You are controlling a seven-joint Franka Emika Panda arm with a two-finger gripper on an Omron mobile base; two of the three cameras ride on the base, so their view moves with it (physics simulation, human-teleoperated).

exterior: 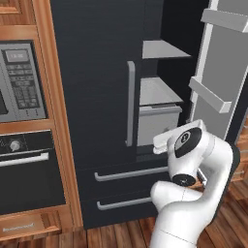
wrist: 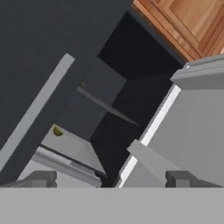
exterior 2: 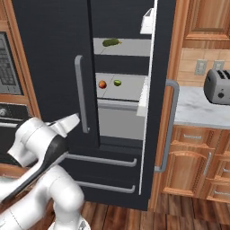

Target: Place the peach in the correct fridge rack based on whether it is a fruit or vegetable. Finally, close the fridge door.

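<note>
In the left base view the white arm (exterior: 193, 193) rises at the lower right in front of the dark fridge, whose right door (exterior: 218, 72) stands open. The fridge rack (exterior: 157, 91) shows as a pale slab inside, above a grey drawer (exterior: 157, 123).

In the right base view the peach (exterior 2: 102, 84) lies on the fridge rack (exterior 2: 128, 87), toward its left, with a small green round fruit (exterior 2: 117, 82) just beside it on the right. An elongated green vegetable (exterior 2: 111, 42) rests on the shelf above (exterior 2: 126, 47). A toaster (exterior 2: 218, 85) stands on the worktop (exterior 2: 197, 108) to the right.

In the hand view the gripper (wrist: 111, 177) is wide open and holds nothing, its fingertips (wrist: 41, 177) spread well apart, pointing into the open fridge.
</note>
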